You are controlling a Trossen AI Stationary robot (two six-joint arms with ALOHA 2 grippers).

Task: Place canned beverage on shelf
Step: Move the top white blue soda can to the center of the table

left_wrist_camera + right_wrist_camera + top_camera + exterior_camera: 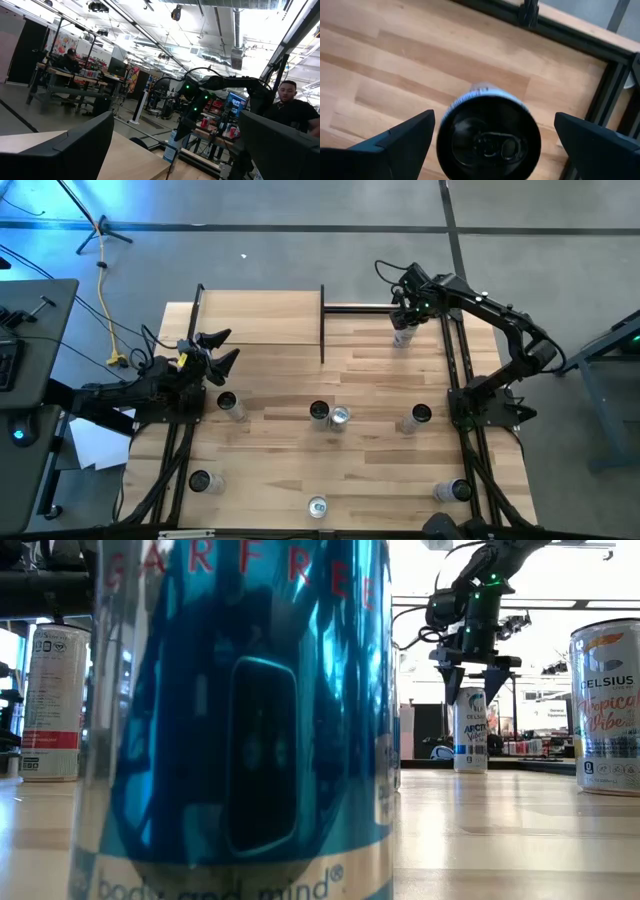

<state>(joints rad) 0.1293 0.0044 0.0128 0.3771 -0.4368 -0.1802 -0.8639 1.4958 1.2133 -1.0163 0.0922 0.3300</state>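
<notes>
Your low view is mostly blocked by a blue can (240,710) pressed up against the lens, so only its label shows. Past it you see the right gripper (470,665) spread wide, hanging just above an upright can (470,730) without touching it. The right wrist view gives you what that one cannot: the can's dark top directly below, between the two fingers (395,145). From overhead, the shelf (262,316) lies to the side of this gripper, its board in plain view between black posts. Your left gripper (218,350) waits, wide open, beside the shelf's other end.
</notes>
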